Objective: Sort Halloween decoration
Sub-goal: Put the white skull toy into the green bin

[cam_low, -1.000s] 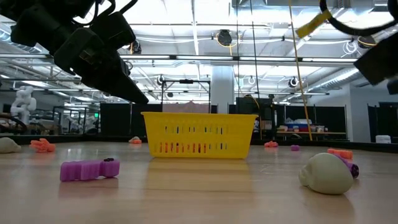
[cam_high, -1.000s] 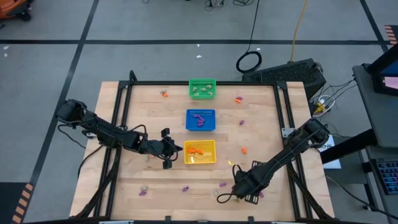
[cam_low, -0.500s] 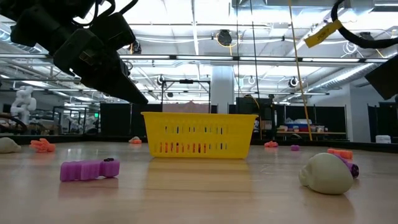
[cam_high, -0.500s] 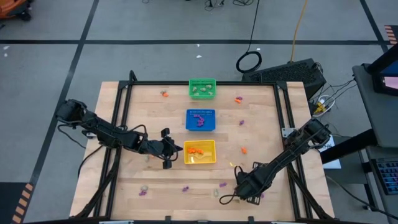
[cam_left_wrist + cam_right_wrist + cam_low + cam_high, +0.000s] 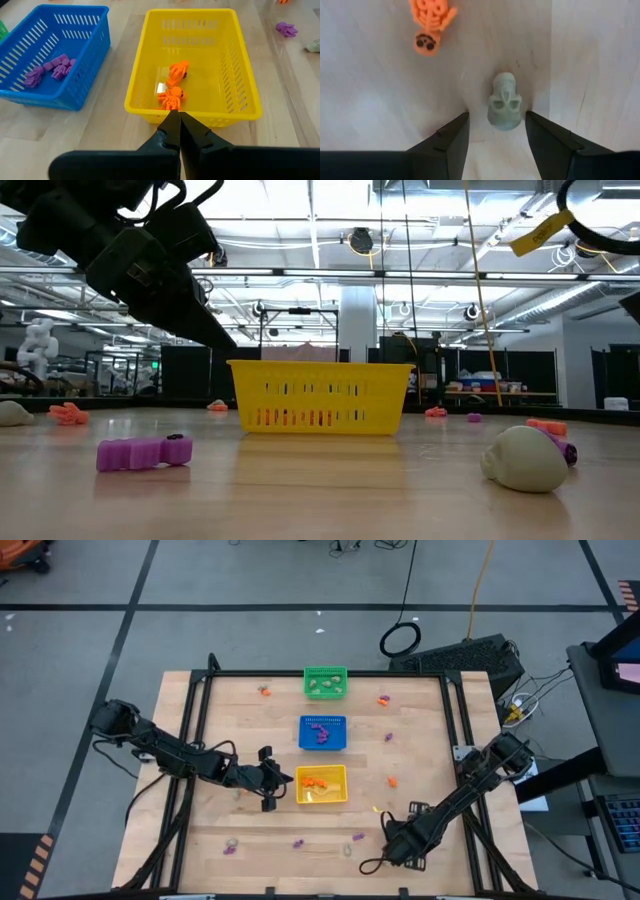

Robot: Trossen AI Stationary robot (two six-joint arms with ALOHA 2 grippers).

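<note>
The Halloween decoration is tiny trinkets lying about the table. A pale green skull lies on the wood, an orange skeleton a little beyond it. My right gripper stands open above the skull, pointing down, one finger on either side and both clear of it; in the high view this gripper is near the table's near right. My left gripper is shut and empty. It hovers at the yellow basket's near-left rim. Two orange trinkets lie in that basket.
A blue basket with purple trinkets and a green basket with pale ones stand beyond the yellow one. A purple trinket and another skull lie near the front edge. A dark frame runs round the table.
My right gripper has gone toward the table's right edge and sunk a little, staying open; in the low view it has slid almost out of the picture.
</note>
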